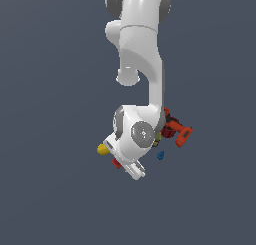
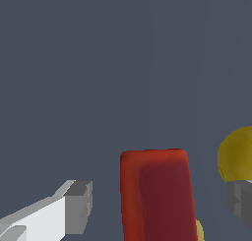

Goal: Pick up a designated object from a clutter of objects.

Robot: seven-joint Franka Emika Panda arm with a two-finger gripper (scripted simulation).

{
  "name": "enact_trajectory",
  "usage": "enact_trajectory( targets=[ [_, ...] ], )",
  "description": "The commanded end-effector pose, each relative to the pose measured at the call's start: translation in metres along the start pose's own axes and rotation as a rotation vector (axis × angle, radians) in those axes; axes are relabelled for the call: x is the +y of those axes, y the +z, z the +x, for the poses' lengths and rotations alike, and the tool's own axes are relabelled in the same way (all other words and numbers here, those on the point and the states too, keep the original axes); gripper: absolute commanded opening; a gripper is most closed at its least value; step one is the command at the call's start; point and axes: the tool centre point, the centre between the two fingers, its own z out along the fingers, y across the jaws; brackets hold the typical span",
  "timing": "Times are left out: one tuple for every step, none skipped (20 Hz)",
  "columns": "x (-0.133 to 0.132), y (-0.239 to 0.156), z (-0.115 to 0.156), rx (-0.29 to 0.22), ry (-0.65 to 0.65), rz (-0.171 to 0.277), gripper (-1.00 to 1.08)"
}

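The small red box lies between the spread, empty fingers [image 2: 76,205] of the gripper [image 2: 157,205], its long axis running along the approach; yellow lump [image 2: 238,156] sits just beside one finger.

In the exterior view the arm's wrist [image 1: 135,136] hangs over the middle of the clutter. The yellow lump [image 1: 103,149] lies at its left edge, the drill [image 1: 177,131] at its right, the tiny blue piece [image 1: 160,155] just below that drill. In the wrist view the small red box [image 2: 156,195] sits between the fingers [image 2: 74,205], the lump just beside it.
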Motion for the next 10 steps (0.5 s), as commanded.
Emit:
enact_trajectory(
  targets=[
    [0.0008, 0.0108, -0.0001, 0.0, 0.002, -0.001, 1.08],
    [0.0007, 0.0139, -0.0002, 0.0, 0.002, -0.001, 1.08],
    [0.0006, 0.0161, -0.0004, 0.0, 0.002, -0.001, 1.08],
    [0.0009, 0.0173, -0.0002, 0.0, 0.002, -0.001, 1.08],
    [0.0008, 0.0177, -0.0002, 0.0, 0.002, -0.001, 1.08],
    [0.0008, 0.0177, -0.0002, 0.0, 0.002, -0.001, -1.0],
    [0.0008, 0.0177, -0.0002, 0.0, 0.002, -0.001, -1.0],
    [0.0008, 0.0177, -0.0002, 0.0, 0.002, -0.001, -1.0],
    [0.0008, 0.0177, -0.0002, 0.0, 0.002, -0.001, -1.0],
    [0.0008, 0.0177, -0.0002, 0.0, 0.002, -0.001, -1.0]
  ],
)
